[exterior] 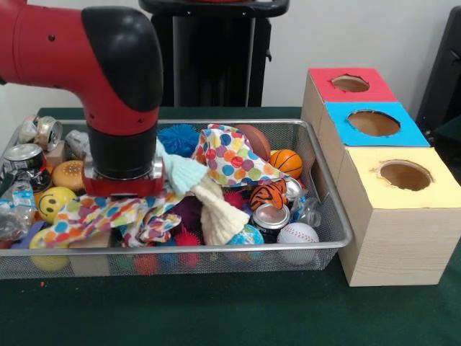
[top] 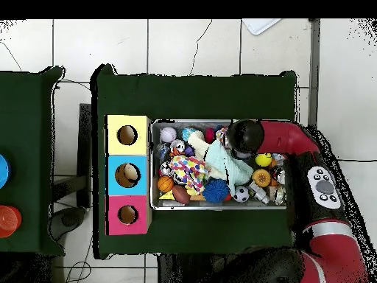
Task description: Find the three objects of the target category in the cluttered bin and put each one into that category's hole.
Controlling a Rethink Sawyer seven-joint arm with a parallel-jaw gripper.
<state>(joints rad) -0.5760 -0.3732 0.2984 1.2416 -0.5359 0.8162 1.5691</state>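
Note:
The wire-mesh bin [exterior: 216, 249] holds a heap of clutter. One polka-dot cloth [exterior: 234, 162] lies bunched at the bin's middle back. Another polka-dot cloth [exterior: 94, 215] is spread at the front left, with a further dotted fold [exterior: 157, 225] beside it. My gripper [exterior: 124, 187] is down in the bin just above the front-left cloth, and its lower end is hidden by the arm and the clutter. The yellow-topped box's hole [exterior: 405, 175] is to the right of the bin. In the overhead view the arm's black joint [top: 244, 136] covers the gripper, and a dotted cloth [top: 188, 171] and the yellow box's hole [top: 127, 135] show.
Mint-green and cream towels [exterior: 205, 191] lie between the two cloths. Cans [exterior: 271, 218], a basketball [exterior: 287, 163], a baseball [exterior: 297, 234], a smiley ball [exterior: 56, 202] and a blue spiky ball [exterior: 178, 138] fill the bin. The blue-topped box [exterior: 374, 124] and the red-topped box [exterior: 351, 83] stand behind the yellow one.

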